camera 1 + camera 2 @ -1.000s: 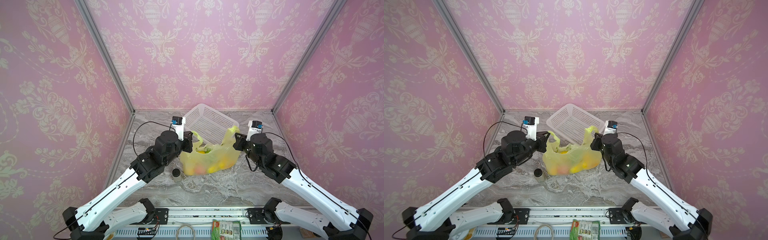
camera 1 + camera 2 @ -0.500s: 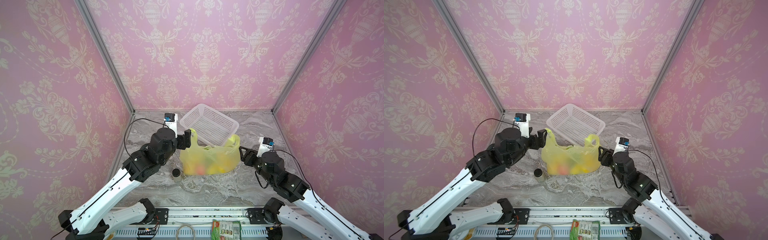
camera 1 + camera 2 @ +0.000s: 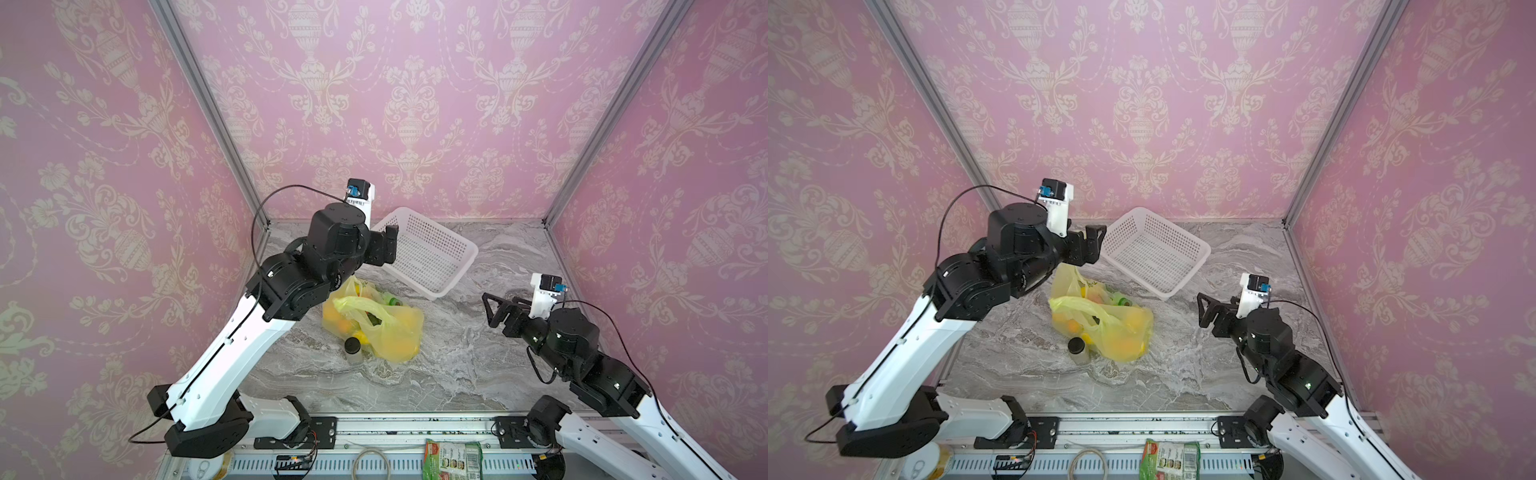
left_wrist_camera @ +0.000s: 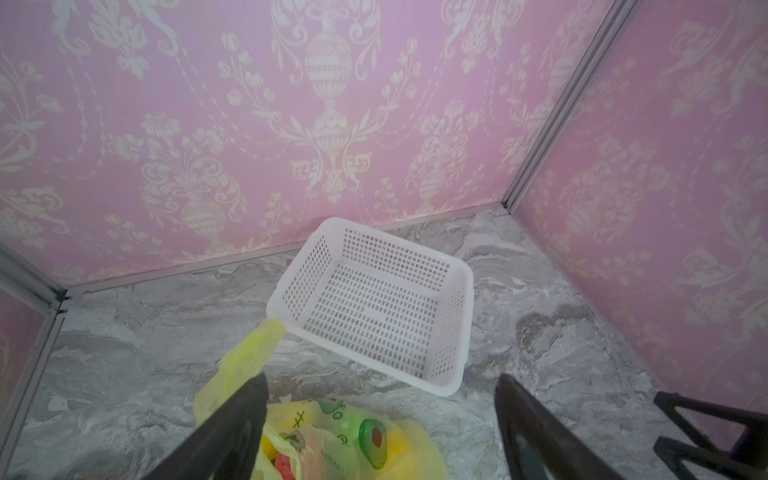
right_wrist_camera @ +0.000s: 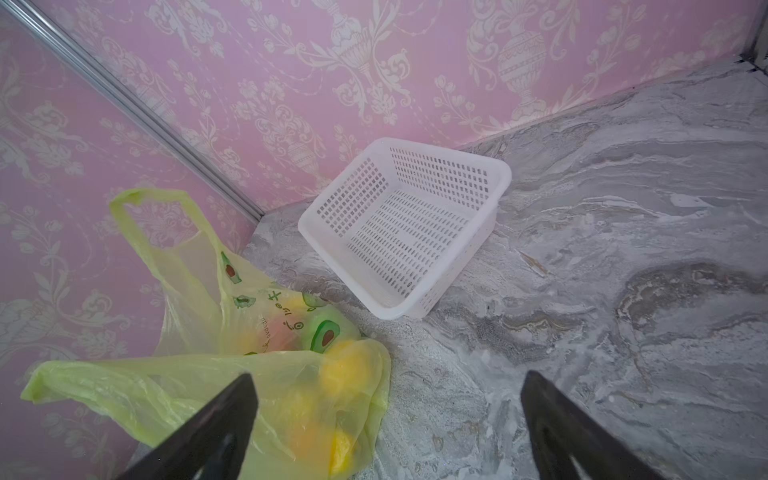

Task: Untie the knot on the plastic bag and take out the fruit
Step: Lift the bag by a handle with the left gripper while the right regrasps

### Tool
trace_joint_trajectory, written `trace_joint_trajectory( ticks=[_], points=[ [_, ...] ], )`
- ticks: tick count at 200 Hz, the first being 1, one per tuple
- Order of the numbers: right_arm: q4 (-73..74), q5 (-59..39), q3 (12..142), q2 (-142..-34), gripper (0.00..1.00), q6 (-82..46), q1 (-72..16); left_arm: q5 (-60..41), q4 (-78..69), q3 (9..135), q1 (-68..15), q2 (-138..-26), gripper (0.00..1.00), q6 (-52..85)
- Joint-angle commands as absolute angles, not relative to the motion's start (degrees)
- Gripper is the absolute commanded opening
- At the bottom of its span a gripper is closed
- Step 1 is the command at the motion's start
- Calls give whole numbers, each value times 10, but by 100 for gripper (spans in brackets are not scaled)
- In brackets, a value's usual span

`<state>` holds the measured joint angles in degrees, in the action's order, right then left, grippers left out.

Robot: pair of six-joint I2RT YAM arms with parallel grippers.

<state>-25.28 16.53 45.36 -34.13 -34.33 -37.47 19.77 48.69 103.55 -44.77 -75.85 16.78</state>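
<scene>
On the left, our left gripper [image 3: 390,246] hangs with jaws spread and empty, above and behind the plastic bag [image 3: 392,334]. The bag lies slumped on the marble table [image 3: 457,370], handles loose, the fruit [image 3: 340,323] inside. Further right, our right gripper [image 3: 498,306] gapes wide, holding nothing, well apart from the bag.
</scene>
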Motion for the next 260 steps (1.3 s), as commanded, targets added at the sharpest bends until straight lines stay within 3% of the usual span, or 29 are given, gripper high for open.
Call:
trace_joint_trajectory(
  ticks=[1,17,43,85,139,146,153,161,169,178,218,260],
  points=[
    [-214,68,481,-407,100,-306,-374,218,502,991,-448,-729,89,141],
    [-181,32,498,-459,100,-292,-407,243,527,1010,-447,-728,90,131],
    [-135,106,529,-514,100,-235,-537,298,567,1038,-420,-726,91,132],
    [-98,151,628,-680,100,-142,-655,173,540,957,-241,-661,93,175],
    [-141,290,815,-890,100,-106,-666,107,571,965,-165,-674,95,170],
    [-156,286,838,-911,95,-119,-652,92,573,968,-153,-677,95,171],
    [-166,266,857,-929,82,-133,-636,76,574,970,-140,-681,95,171],
    [-168,243,873,-946,57,-150,-620,57,575,972,-126,-684,95,171],
    [-169,222,887,-961,20,-165,-603,41,575,969,-112,-686,94,174],
    [-173,209,909,-978,1,-177,-591,31,572,964,-104,-685,94,175],
    [-249,213,1126,-1107,0,-181,-549,5,572,960,-85,-691,94,166],
    [-417,163,1619,-1371,0,-193,-511,40,582,985,-70,-679,94,155]
  ],
)
